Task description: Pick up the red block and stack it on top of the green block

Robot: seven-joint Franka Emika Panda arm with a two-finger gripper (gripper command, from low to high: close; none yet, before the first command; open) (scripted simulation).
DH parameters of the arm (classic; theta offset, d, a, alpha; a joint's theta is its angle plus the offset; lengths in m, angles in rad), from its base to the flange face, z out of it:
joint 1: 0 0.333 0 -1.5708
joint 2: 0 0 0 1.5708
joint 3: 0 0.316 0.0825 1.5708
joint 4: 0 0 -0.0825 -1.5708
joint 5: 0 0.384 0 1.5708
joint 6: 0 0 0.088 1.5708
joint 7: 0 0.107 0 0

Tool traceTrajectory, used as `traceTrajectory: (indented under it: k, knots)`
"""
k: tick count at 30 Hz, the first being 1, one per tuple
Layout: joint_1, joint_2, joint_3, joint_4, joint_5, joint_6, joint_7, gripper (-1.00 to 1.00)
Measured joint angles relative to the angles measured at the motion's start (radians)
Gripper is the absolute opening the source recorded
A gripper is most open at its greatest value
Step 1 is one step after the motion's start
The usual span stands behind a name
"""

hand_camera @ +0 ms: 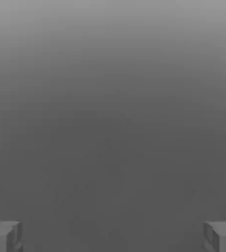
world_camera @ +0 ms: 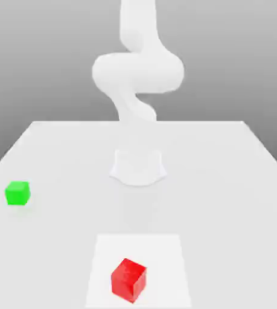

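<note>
The red block (world_camera: 128,280), a small glossy cube, sits near the table's front edge, slightly toward the exterior view's left of centre. The green block (world_camera: 17,193) rests on the table at the exterior view's far left, well apart from the red one. In the hand view my gripper (hand_camera: 113,237) is open: its grey fingertips (hand_camera: 4,235) stand far apart, with nothing but plain grey backdrop between them. Neither block is near the fingers.
The white arm (world_camera: 138,72) rises from its base (world_camera: 138,166) at the middle of the white table (world_camera: 225,199). A lighter square patch (world_camera: 165,253) lies under the red block. The table's edges run along both sides of the exterior view.
</note>
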Motion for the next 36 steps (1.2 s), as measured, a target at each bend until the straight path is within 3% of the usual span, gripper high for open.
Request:
traceTrajectory:
  k: [23, 28, 29, 36]
  knots:
    - [-0.091, 0.840, 0.055, -0.206, -0.030, 0.353, 0.444, 0.00]
    - [-0.078, 1.021, 0.036, -0.193, -0.049, 0.490, 0.476, 0.00]
    - [-0.074, 1.052, 0.031, -0.189, -0.053, 0.516, 0.480, -1.00]
    - [-0.073, 1.058, 0.030, -0.188, -0.054, 0.522, 0.481, -1.00]
